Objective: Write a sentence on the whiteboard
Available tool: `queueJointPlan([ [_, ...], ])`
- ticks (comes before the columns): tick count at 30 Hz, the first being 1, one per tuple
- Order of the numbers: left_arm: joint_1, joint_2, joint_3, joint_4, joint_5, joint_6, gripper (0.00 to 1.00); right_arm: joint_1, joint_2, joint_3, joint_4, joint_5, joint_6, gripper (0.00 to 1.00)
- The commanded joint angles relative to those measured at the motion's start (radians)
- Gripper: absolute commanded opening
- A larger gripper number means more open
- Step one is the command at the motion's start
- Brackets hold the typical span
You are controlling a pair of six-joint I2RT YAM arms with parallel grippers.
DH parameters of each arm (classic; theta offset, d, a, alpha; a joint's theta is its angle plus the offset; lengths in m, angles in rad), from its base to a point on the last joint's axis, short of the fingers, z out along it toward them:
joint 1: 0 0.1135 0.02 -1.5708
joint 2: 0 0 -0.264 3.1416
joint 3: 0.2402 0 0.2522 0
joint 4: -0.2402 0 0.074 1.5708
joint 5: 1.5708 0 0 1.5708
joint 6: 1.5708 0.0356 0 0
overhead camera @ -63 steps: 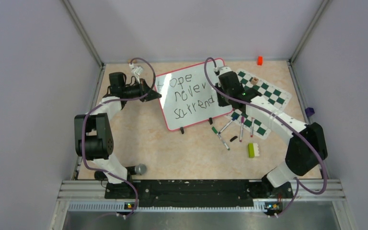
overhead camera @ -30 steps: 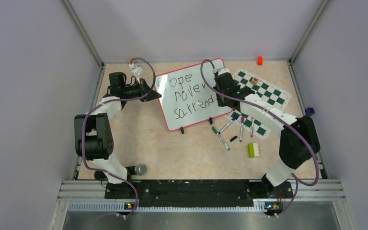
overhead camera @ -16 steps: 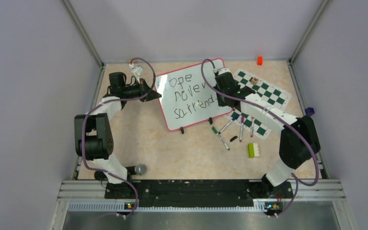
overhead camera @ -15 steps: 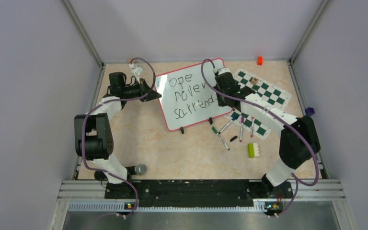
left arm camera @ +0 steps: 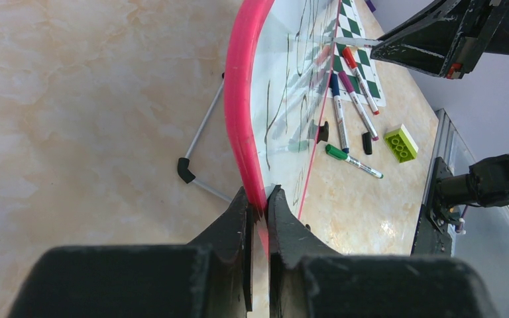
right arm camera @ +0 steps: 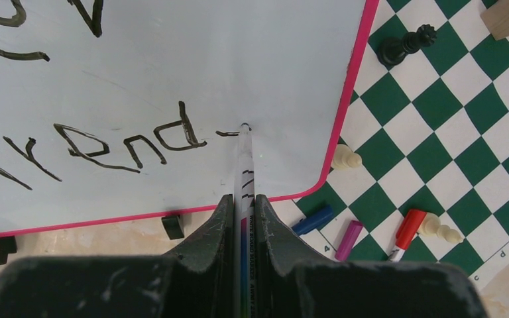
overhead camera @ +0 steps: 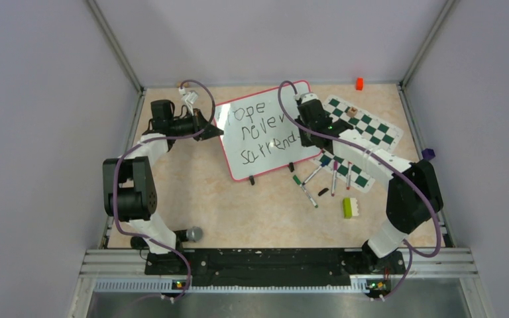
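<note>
Figure: The whiteboard (right arm camera: 238, 59) stands propped near the far edge of the bench (overhead camera: 238, 212), its pink rim (left arm camera: 242, 112) pinched in the closed left jaws. The right jaws grip a marker (right arm camera: 244, 175), tip touching just past "Surrend" of the sentence (overhead camera: 260, 130). Little board lies rightward, so further letters may overrun the rim. Hard pressure could pivot the board.
</note>
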Motion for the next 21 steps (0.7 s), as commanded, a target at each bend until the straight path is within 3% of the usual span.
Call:
queueJointPlan([
  [1, -0.031, 0.036, -0.015, -0.027, -0.182, 0.144, 0.00, -0.008, -0.007, 0.050, 0.112, -0.068, -0.010, 0.00],
  [21, -0.030, 0.037, -0.014, -0.028, -0.182, 0.143, 0.00, -0.008, -0.032, -0.023, 0.037, -0.099, -0.009, 0.00],
])
